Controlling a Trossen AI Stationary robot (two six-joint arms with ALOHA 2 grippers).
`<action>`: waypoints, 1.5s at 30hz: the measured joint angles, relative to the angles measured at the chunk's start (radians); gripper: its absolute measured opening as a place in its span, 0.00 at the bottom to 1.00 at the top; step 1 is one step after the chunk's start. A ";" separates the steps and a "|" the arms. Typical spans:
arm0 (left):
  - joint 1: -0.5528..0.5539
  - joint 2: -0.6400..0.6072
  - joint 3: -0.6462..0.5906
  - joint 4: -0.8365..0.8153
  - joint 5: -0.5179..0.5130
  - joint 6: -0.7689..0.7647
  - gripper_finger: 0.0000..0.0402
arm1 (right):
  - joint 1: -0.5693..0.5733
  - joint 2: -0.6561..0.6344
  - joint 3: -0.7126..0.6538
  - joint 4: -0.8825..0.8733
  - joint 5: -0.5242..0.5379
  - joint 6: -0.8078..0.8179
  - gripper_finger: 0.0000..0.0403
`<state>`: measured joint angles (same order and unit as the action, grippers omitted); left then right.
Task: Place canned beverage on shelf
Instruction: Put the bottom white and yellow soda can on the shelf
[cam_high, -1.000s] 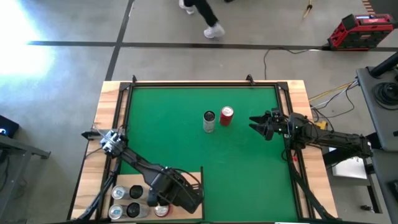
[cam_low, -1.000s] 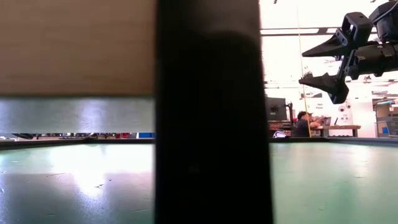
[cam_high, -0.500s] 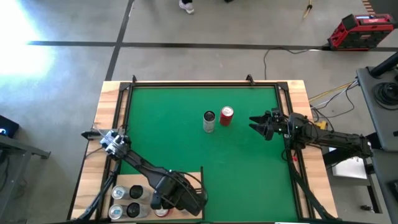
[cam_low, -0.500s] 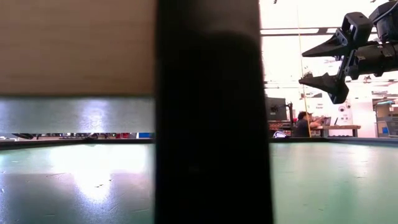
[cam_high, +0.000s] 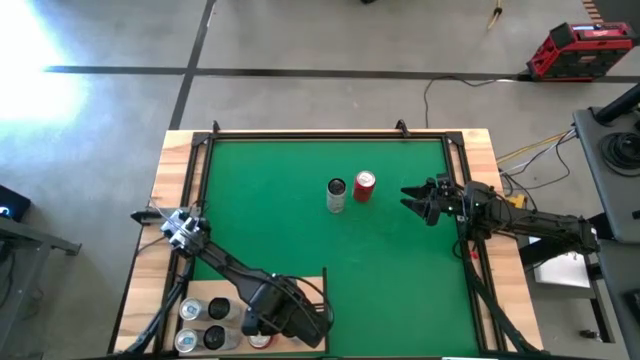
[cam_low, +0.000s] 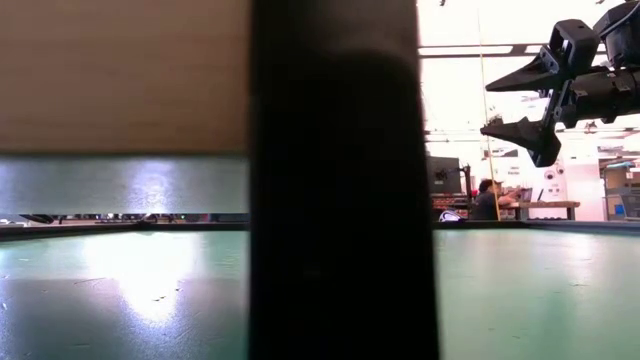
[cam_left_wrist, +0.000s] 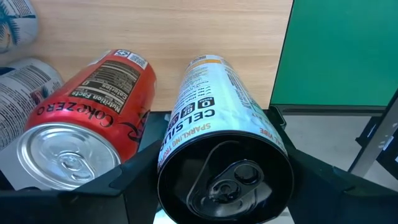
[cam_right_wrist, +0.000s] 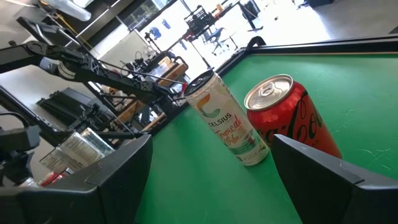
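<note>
the left gripper (cam_left_wrist: 217, 186) straddles a celsius can (cam_left_wrist: 225, 163) upright on the shelf (cam_left_wrist: 186, 31), beside a coke can (cam_left_wrist: 81, 130). whether it grips, i cannot tell (release cleanly, lift straight). right gripper (cam_high: 414, 202) waits, parted.

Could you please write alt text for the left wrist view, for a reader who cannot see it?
A white Celsius can stands between the left gripper's jaws on the pale wooden shelf. A red Coke Zero can stands beside it, with green mat beyond.
</note>
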<state>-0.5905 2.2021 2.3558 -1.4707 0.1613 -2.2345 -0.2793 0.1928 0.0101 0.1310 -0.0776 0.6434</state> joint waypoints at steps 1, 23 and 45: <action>0.000 -0.001 0.000 -0.002 -0.003 0.000 0.64 | 0.000 0.000 0.000 0.000 0.000 0.000 0.79; -0.018 -0.005 0.000 0.018 -0.041 0.000 0.68 | 0.000 0.000 0.000 0.000 0.000 0.000 0.79; -0.027 -0.006 0.000 0.008 -0.047 0.000 0.69 | 0.000 0.000 0.000 0.000 0.000 0.000 0.79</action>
<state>-0.6177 2.1963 2.3558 -1.4631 0.1143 -2.2345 -0.2794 0.1932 0.0101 0.1310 -0.0776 0.6430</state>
